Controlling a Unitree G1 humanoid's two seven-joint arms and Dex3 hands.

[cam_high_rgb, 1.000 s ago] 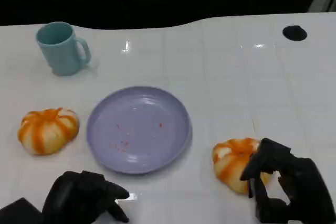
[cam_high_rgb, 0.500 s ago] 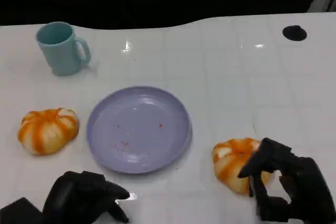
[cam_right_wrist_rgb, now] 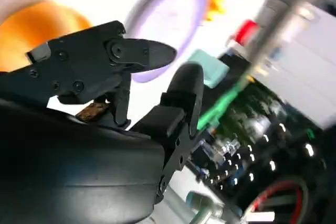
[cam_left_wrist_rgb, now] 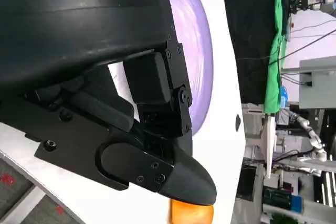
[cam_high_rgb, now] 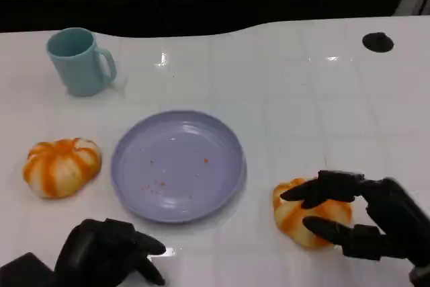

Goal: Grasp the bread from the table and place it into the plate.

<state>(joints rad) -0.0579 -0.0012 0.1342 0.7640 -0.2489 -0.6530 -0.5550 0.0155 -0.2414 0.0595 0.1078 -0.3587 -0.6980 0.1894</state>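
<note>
1. Landmark: the purple plate (cam_high_rgb: 177, 165) sits mid-bench, holding only a few small reddish crumbs. It also shows in the left wrist view (cam_left_wrist_rgb: 202, 51) and, blurred, in the right wrist view (cam_right_wrist_rgb: 167, 22).
2. Task bread (cam_high_rgb: 306, 218): an orange-and-white bun lying on the white bench (cam_high_rgb: 302, 85) just off the plate's right, nearer the robot, not touching the rim. In the right wrist view it is the orange blur (cam_right_wrist_rgb: 37, 30) behind the fingers.
3. Right robot hand (cam_high_rgb: 363, 216): at that bread, fingers spread apart. One finger reaches across the top of the bun, another hovers above its near half. The fingers hover above the bun, not around it; the bun sits on the bench, not lifted.
4. Left robot hand (cam_high_rgb: 107, 252): close to the robot, off the plate's near-left edge, low at the bench. Fingers curled in, nothing in them. The left wrist view shows its black shell (cam_left_wrist_rgb: 105, 77) just beside the plate.
5. Second bread (cam_high_rgb: 61, 166): same orange-striped kind, on the bench to the plate's left, clear of the rim, with no hand touching it.
6. Teal mug (cam_high_rgb: 79, 61): upright, beyond the plate to the far left, handle facing the plate side.
7. Small black round object (cam_high_rgb: 377, 42): far right of the plate near the bench's back edge; what it is cannot be told.
</note>
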